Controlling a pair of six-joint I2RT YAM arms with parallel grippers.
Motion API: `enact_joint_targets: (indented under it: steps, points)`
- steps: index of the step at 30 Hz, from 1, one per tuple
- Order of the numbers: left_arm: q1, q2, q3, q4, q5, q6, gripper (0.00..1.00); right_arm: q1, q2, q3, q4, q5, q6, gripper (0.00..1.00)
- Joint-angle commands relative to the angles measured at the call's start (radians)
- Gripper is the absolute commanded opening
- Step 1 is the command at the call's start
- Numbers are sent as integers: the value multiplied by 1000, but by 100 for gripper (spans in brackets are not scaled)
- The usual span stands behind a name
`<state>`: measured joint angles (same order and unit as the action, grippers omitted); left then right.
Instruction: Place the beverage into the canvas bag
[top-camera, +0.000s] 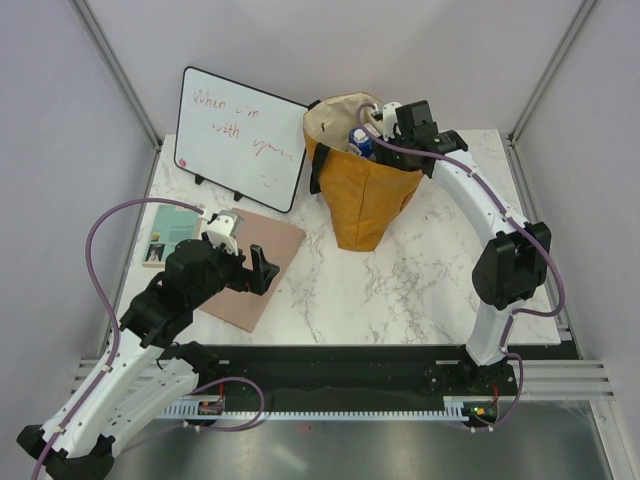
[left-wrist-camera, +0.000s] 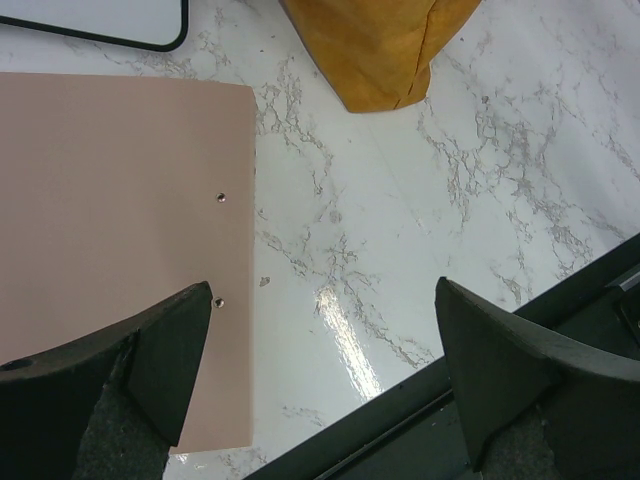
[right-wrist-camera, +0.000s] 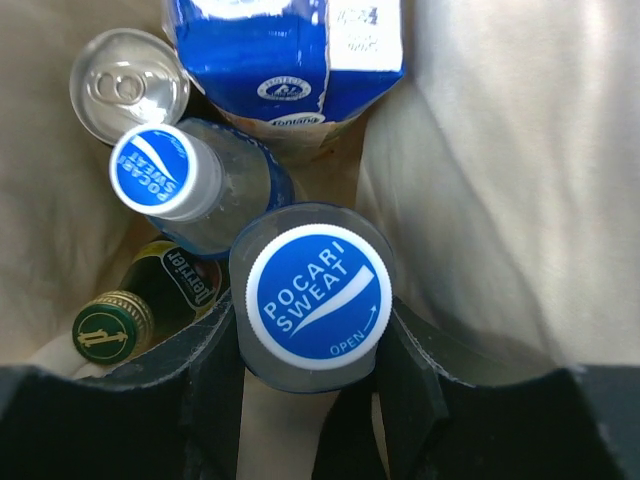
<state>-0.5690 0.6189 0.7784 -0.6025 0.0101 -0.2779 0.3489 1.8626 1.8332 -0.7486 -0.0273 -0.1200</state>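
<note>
1. Top view: the canvas bag (top-camera: 362, 195) stands upright on the table (top-camera: 430, 280), right of a whiteboard (top-camera: 240, 138). The right claw (top-camera: 385, 122) is at the bag's open mouth. The left claw (top-camera: 255, 272) hangs over a pink board (top-camera: 275, 240).
2. Left wrist: left claw released, fingers wide apart, nothing between them.
3. Right wrist: right claw clenched on a blue-capped bottle (right-wrist-camera: 318, 295) inside the bag, beside a second bottle (right-wrist-camera: 165, 172), a can (right-wrist-camera: 128, 85), a carton (right-wrist-camera: 285, 55) and a green-capped bottle (right-wrist-camera: 115, 325).

Matt canvas bag (top-camera: 365, 200), glossy marble table (top-camera: 400, 290)
</note>
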Motion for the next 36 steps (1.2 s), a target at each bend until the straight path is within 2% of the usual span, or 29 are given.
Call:
enact_joint_targets:
  steps: [1, 15, 27, 31, 32, 34, 36]
  points:
    - [-2, -4, -2, 40, 11, 37, 100, 5, -23, 1, 86, -23, -3, 1]
    - [-2, -8, -4, 40, 10, 37, 100, 5, -31, -97, 110, -11, 5, 2]
    - [-2, -7, -2, 38, 10, 39, 100, 5, -32, -138, 127, 20, 19, 13]
    - [-2, -7, -4, 40, 10, 39, 100, 5, -43, -138, 129, 21, 22, 24]
    - [-2, -7, -4, 38, 10, 39, 100, 5, -42, -137, 127, 21, 22, 31]
    - [-2, -8, -2, 38, 8, 39, 100, 5, -43, -132, 124, 41, 28, 38]
    - [-2, -8, -2, 40, 7, 39, 100, 6, -45, -121, 118, 40, 31, 49]
